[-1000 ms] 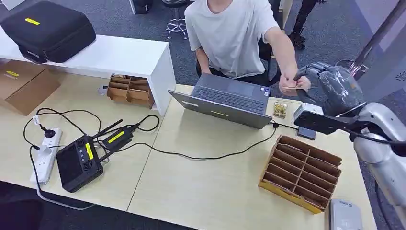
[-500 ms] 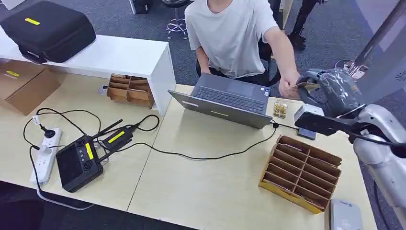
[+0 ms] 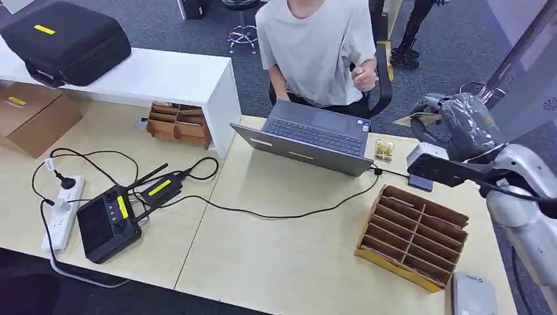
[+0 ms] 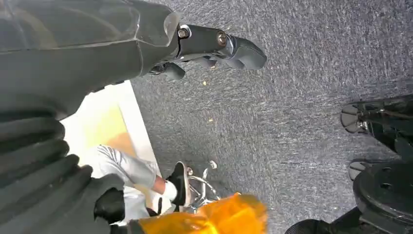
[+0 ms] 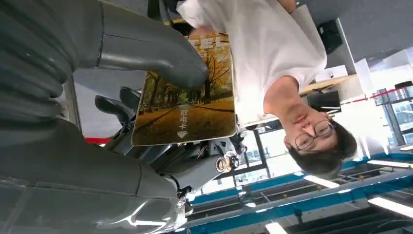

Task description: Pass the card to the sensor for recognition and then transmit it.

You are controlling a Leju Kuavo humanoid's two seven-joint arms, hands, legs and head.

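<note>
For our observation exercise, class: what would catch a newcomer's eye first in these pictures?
Probably the right hand, raised beyond the table's far right corner, holding a card printed with golden autumn trees. Next, the person in a white T-shirt seated behind the open laptop, then the cardboard divider tray at near right.

table [image 3: 276, 262] | laptop [image 3: 309, 134] | slotted cardboard organizer [image 3: 412, 236] | power strip [image 3: 62, 210]
</note>
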